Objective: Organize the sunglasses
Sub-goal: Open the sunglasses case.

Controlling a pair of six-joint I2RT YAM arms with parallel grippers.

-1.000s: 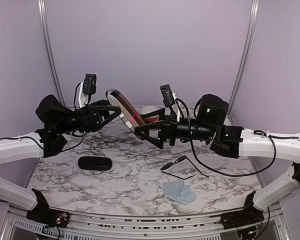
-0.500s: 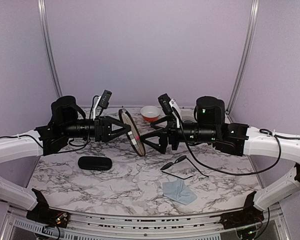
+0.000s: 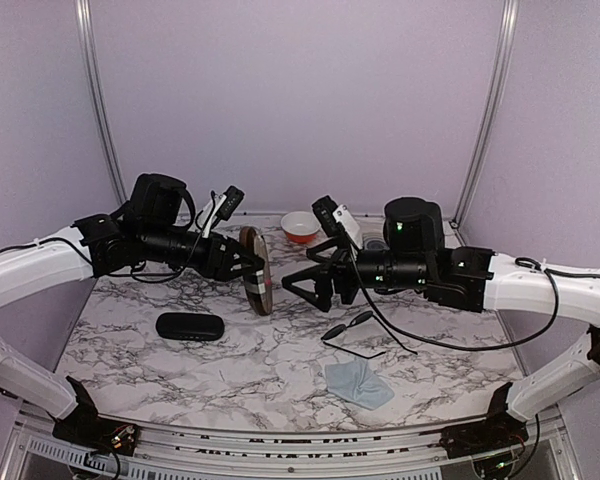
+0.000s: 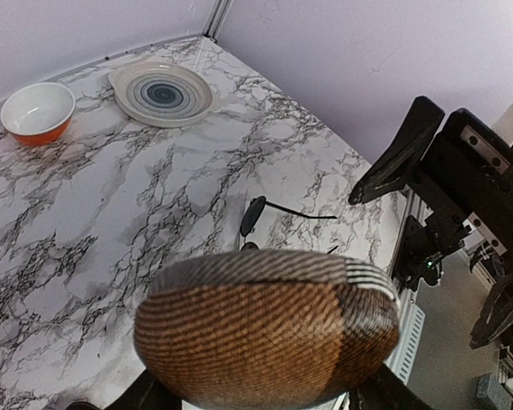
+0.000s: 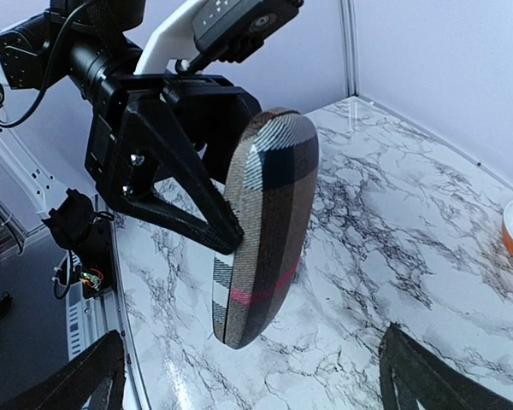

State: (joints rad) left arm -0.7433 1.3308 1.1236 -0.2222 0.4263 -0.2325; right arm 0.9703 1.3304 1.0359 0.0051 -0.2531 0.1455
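Gripping the brown plaid oblong case with a red stripe (image 3: 259, 284) on end, the left tool (image 3: 245, 272) was clenched around it, while the right tool (image 3: 306, 289) faced it released and empty. The thin black wire-framed sunglasses with dark lenses (image 3: 355, 331) lay on the marbled tabletop (image 3: 280, 372) beneath the right tool, back toward its wrist, farther from the left; their long axis roughly followed that forearm.
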